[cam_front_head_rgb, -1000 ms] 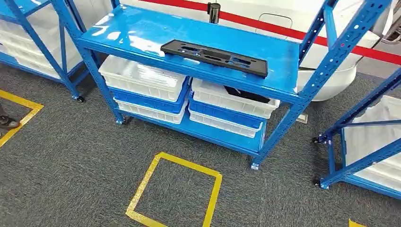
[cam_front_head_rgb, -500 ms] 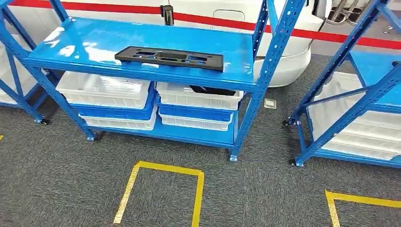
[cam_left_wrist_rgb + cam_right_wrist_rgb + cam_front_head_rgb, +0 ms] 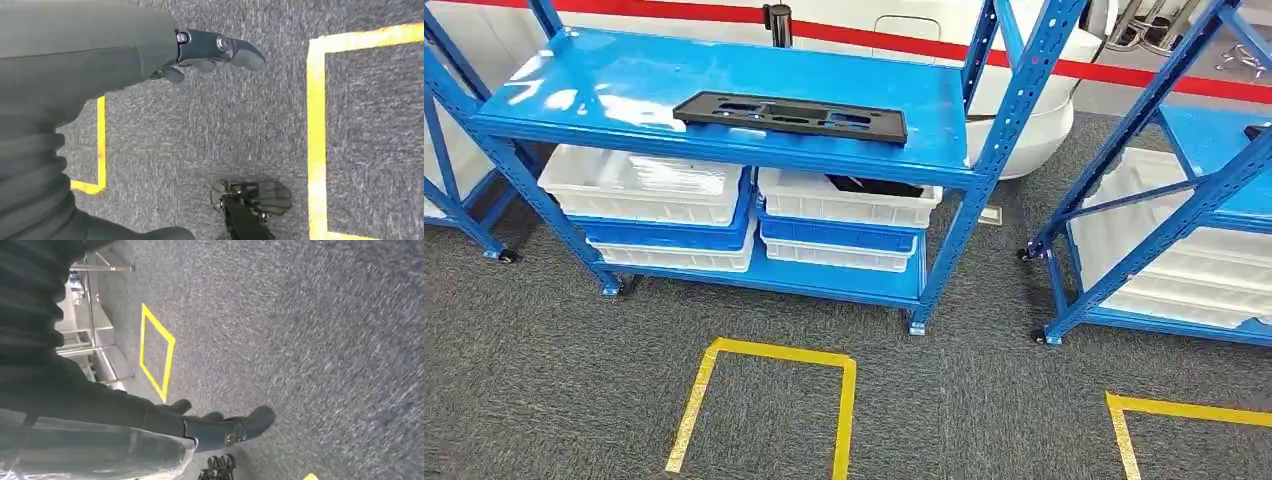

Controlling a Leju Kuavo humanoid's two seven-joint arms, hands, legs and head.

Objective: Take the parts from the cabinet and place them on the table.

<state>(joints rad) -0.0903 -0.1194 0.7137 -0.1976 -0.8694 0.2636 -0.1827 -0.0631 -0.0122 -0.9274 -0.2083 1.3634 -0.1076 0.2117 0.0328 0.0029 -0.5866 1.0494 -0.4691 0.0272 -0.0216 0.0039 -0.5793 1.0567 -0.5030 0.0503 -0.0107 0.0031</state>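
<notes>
Blue shelf rack (image 3: 724,135), taken as the landmark; it serves as the cabinet.

Item: black part (image 3: 790,115), a long flat plate with cut-outs, lying flat on the rack's top shelf near the front edge, slightly to the right of the shelf's middle. Nothing touches it. Placed so, it looks within easy reach from the front.

Item: white bins (image 3: 646,185) and blue bins (image 3: 836,236), stacked on the rack's lower shelf. Another dark piece (image 3: 874,186) lies in the upper right white bin; its shape cannot be made out.

Item: yellow floor square (image 3: 767,410), taped on the grey carpet just in front of the rack, probably a standing mark.

Left hand (image 3: 210,52): hanging over the carpet, fingers loosely apart, holding nothing.

Right hand (image 3: 220,427): likewise hanging, fingers apart and empty.

Judgement: approach step; picking not yet begun, no worktop in sight.
</notes>
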